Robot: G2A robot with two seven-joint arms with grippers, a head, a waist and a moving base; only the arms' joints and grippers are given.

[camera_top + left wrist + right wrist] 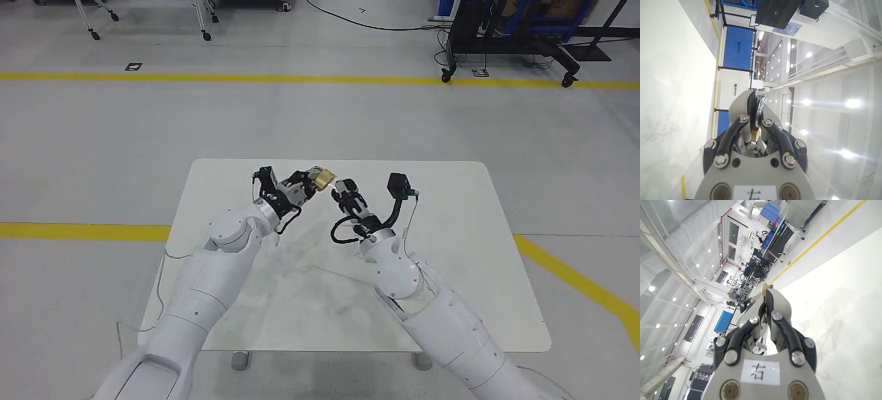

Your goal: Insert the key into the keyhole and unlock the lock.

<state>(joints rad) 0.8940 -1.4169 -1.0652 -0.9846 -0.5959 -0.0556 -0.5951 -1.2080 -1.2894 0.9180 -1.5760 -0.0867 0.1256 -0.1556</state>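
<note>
Brass lock [323, 178] and key [764, 291] held above the white table [460, 270], one in each gripper.
The left gripper [308, 183] is clamped on the lock; the right gripper [346, 189] pinches the key, whose blade juts left toward the lock, at an angle to that gripper's own axis. The two tips sit just apart — the lock lies ahead of the key and slightly toward the robot's left. Insertion likely turns on lining the blade up with the keyhole, whose face cannot be made out.
</note>
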